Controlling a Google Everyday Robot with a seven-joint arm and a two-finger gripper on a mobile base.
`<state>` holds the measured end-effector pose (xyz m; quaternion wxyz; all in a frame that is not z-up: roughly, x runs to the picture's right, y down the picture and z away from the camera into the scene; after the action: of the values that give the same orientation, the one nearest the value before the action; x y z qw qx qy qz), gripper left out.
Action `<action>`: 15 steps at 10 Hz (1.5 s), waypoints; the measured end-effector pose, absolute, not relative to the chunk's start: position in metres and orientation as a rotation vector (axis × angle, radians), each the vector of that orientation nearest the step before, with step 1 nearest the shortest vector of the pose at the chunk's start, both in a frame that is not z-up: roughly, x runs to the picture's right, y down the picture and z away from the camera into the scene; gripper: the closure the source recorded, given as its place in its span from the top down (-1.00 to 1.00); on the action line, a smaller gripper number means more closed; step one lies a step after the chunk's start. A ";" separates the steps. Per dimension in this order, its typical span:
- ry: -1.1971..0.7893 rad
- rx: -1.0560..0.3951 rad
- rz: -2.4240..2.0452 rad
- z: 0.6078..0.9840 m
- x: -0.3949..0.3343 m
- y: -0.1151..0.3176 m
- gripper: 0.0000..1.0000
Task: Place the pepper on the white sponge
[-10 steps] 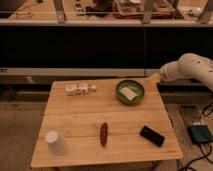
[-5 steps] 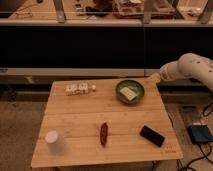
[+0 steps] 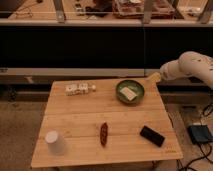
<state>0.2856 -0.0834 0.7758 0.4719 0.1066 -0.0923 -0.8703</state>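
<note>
Seemingly claw (image 3: pixel 155 77) released beside green bowl (image 3: pixel 119 92) holding white sponge (image 3: pixel 129 93); pepper (image 3: pixel 103 134) well apart.

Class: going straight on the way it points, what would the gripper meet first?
Probably the green bowl, which holds the white sponge: the gripper, by the table's far corner, points toward it. Height is unclear.

There was one table (image 3: pixel 80 120), and on it one pepper (image 3: pixel 104 134), one white sponge (image 3: pixel 128 93), one green bowl (image 3: pixel 121 86), one white cup (image 3: pixel 55 142), one black phone (image 3: pixel 152 135) and one patterned carton (image 3: pixel 80 89). There was also one gripper (image 3: pixel 155 77) (it was at the table's far right corner).
</note>
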 end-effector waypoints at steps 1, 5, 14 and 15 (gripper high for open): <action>-0.276 0.239 -2.140 0.763 0.282 -0.077 0.49; -0.528 0.116 -2.151 0.690 0.276 0.001 0.49; -0.556 0.187 -2.204 0.667 0.222 0.030 0.49; -0.588 0.221 -2.238 0.655 0.189 0.058 0.49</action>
<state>0.1887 0.0575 0.6553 0.3973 0.0873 -0.2323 -0.8835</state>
